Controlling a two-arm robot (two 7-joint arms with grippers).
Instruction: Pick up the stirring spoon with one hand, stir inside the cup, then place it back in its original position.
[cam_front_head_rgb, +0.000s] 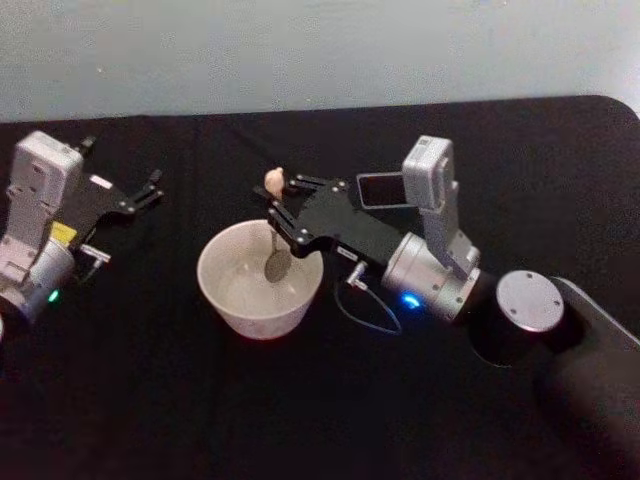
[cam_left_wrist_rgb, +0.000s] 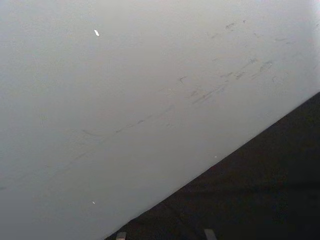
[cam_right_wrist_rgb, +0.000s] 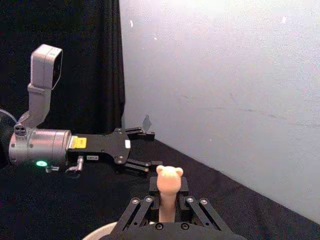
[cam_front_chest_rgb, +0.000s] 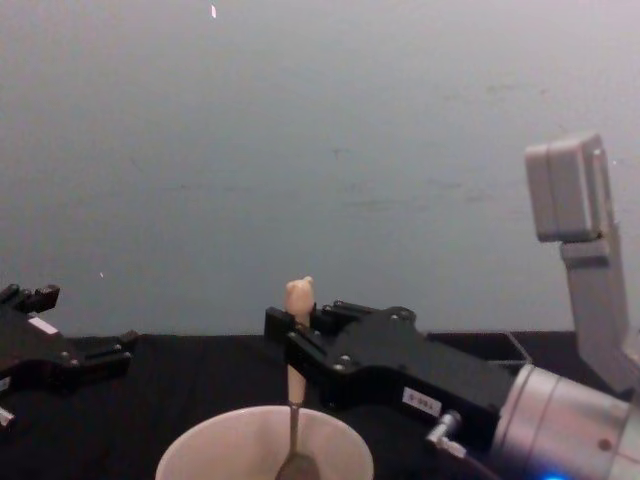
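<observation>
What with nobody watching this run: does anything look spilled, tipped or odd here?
Nothing stands out. The wide cream-white round cup stands upright on the black table, no spill visible. The right gripper holds the bear-topped metal stirring spoon upright, bowl inside the cup. The left gripper rests aside, open.

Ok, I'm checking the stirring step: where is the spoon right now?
In the head view's middle, the stirring spoon stands upright in the right gripper, its bowl down inside the cup. The left gripper sits parked at far left.

No legible text; yellow sticker (cam_right_wrist_rgb: 78, 143) on left gripper (cam_right_wrist_rgb: 150, 148) (too blurred) unreadable.
</observation>
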